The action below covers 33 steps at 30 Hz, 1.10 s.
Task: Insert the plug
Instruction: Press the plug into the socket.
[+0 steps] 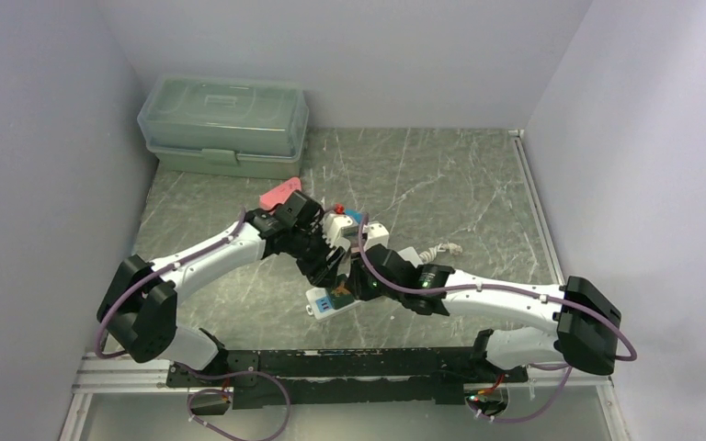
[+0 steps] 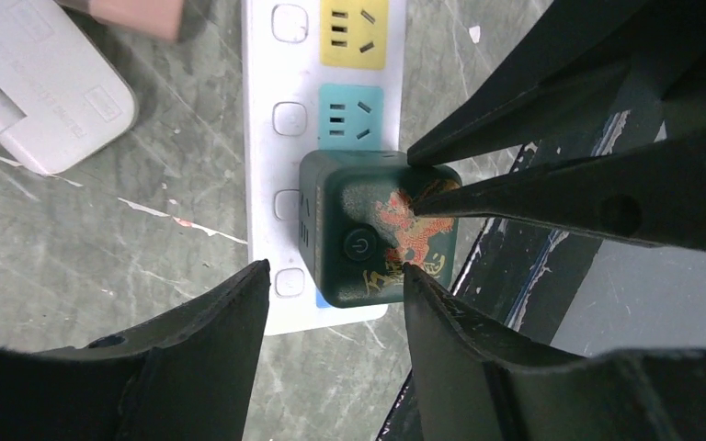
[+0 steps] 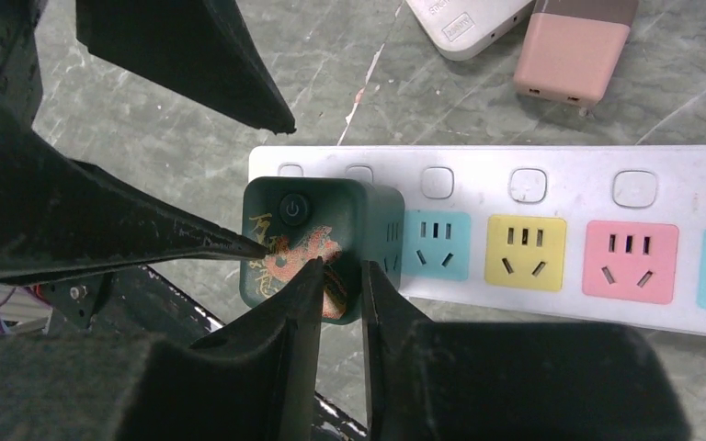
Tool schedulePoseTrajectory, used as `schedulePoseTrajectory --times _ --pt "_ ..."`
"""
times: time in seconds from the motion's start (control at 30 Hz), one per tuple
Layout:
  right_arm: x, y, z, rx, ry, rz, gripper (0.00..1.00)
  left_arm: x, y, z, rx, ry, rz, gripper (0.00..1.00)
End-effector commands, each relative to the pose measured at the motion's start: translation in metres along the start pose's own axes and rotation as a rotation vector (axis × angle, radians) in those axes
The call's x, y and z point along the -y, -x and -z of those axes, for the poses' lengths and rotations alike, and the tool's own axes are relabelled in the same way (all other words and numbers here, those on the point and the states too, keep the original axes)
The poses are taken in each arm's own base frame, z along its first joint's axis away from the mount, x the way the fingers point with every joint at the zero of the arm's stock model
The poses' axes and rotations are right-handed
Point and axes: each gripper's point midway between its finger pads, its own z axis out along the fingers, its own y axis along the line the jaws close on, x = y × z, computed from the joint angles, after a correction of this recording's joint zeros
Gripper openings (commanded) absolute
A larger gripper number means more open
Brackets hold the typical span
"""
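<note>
The green cube plug (image 3: 317, 243) appears seated at the power strip's (image 3: 552, 184) 8 o'clock end, seen from above. The right gripper (image 3: 342, 265), nearly pressed together, bears on it. The left gripper (image 2: 335, 267) hangs spread. Only release seems left.

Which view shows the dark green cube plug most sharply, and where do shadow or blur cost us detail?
Left wrist: dark green cube plug crisp, dragon print clear, left arm's black fingers featureless silhouettes. Right wrist: equally sharp, right arm's black fingers likewise dark. Top external: soft even light, plug tiny in frame.
</note>
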Motion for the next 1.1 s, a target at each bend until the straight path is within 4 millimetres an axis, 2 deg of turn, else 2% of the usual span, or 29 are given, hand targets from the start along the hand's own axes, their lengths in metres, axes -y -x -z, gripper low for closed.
schedulePoseTrajectory --times 0.0,0.2,0.33,0.53,0.9,1.0,1.07 --pt "0.025 -0.043 0.001 -0.137 -0.061 0.034 0.23 0.003 -0.004 -0.005 -0.006 -0.004 -0.060 0.60" --pt "0.033 -0.054 0.000 -0.164 -0.079 0.042 0.22 0.001 -0.015 -0.013 -0.042 0.018 -0.100 0.60" --pt "0.038 -0.060 -0.002 -0.181 -0.090 0.045 0.22 -0.002 -0.023 -0.019 -0.079 0.038 -0.132 0.56" --pt "0.042 -0.066 -0.004 -0.198 -0.100 0.051 0.21 -0.015 -0.041 -0.025 -0.146 0.092 -0.166 0.56" --pt "0.051 -0.074 -0.007 -0.236 -0.125 0.046 0.17 -0.025 -0.077 -0.034 -0.258 0.110 -0.200 0.47" --pt "0.051 -0.072 -0.006 -0.231 -0.123 0.039 0.18 -0.026 -0.077 -0.034 -0.262 0.115 -0.204 0.47" --pt "0.049 -0.066 -0.005 -0.218 -0.118 0.034 0.19 -0.027 -0.069 -0.032 -0.245 0.130 -0.213 0.50"
